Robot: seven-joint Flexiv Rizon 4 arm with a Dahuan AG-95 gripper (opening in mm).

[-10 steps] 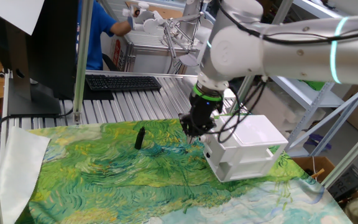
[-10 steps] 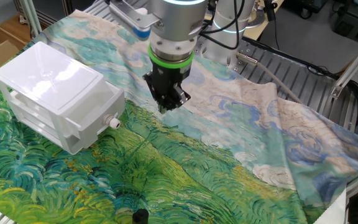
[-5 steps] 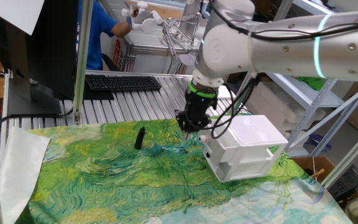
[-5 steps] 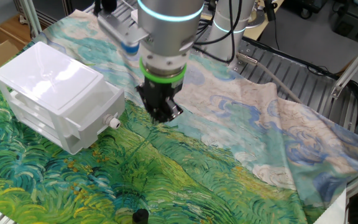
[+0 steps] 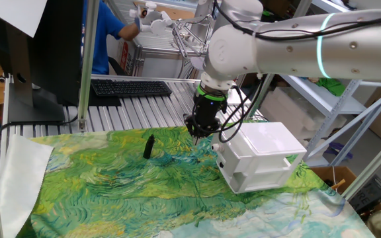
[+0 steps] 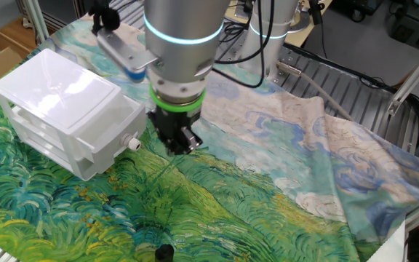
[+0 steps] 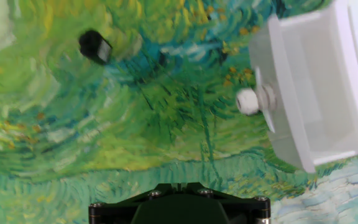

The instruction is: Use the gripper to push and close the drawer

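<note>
The white boxy cabinet (image 5: 266,149) stands on the painted cloth; it also shows in the other fixed view (image 6: 57,94). Its upper drawer (image 7: 303,87) sticks out a little, and its small round knob (image 7: 248,101) looks white here. The knob also shows in the other fixed view (image 6: 131,143). My black gripper (image 6: 180,143) hangs well above the cloth, beside and in front of the drawer front, not touching it. Its fingers look pressed together and hold nothing. In one fixed view the gripper (image 5: 197,129) is left of the cabinet. The hand view shows only the gripper's black base.
A short black stick (image 5: 148,147) stands on the cloth left of the gripper, also in the hand view (image 7: 95,46). A keyboard (image 5: 129,87) and monitor sit behind the cloth. A person in blue is at the back. Metal shelving stands on the right.
My gripper has moved across the cloth toward the space in front of the drawer's knob and dropped slightly. The cabinet and drawer have not moved.
</note>
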